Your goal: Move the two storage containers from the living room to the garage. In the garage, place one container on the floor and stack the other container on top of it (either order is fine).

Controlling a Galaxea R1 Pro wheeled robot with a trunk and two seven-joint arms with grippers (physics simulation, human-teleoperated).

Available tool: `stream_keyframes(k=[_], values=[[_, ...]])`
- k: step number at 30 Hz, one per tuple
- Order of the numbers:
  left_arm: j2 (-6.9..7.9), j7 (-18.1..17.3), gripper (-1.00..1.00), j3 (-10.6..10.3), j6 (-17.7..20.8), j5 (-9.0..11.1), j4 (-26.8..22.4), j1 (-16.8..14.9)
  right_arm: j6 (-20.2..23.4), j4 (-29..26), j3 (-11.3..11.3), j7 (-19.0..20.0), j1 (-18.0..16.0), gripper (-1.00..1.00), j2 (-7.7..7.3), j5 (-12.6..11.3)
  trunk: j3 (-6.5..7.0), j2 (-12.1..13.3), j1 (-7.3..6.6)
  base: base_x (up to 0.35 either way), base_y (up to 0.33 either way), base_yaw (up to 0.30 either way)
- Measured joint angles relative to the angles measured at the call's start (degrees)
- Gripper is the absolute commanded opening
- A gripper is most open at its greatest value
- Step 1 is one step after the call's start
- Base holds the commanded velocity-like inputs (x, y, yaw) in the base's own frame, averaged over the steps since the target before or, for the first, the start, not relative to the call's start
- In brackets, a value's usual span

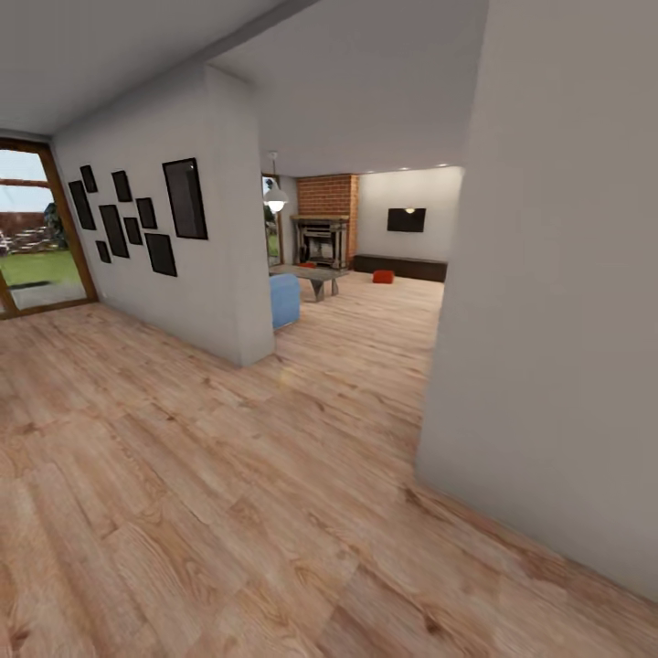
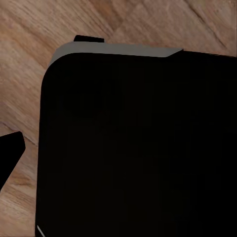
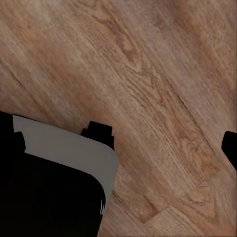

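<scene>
Looking down a wood-plank hallway (image 1: 228,512) toward the living room (image 1: 366,274), far ahead. Spotting one orange-red container (image 1: 383,276) sitting by the low dark cabinet (image 1: 402,267), slightly right of center, well apart. Can't tell either gripper's opening, or which arm's nearer.

My head camera looks forward and slightly down along the wood-plank floor (image 1: 228,493) toward the distant brick fireplace (image 1: 327,196), while both my wrist cameras point closely down at that same floor beside the robot's black base (image 2: 138,148).
</scene>
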Motion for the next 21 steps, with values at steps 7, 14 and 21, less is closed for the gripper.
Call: stream_keyframes(k=[7,14,21], values=[[0.00,0.01,1.00,0.01,0.00,0.00,0.00,0.00,0.00,0.00,0.00,0.02,0.00,1.00,-0.04,0.04,0.00,0.00,0.00,0.321,0.000,0.031],[-0.02,0.00,1.00,0.02,0.00,0.00,0.00,0.00,0.00,-0.01,0.00,0.03,0.00,1.00,-0.04,0.00,0.00,0.00,0.00,0.321,0.000,0.003],[-0.02,0.00,1.00,0.05,0.00,0.01,0.00,0.00,-0.05,-0.01,0.00,0.15,0.00,1.00,-0.10,0.07,0.00,0.00,0.00,0.321,0.000,0.000]])
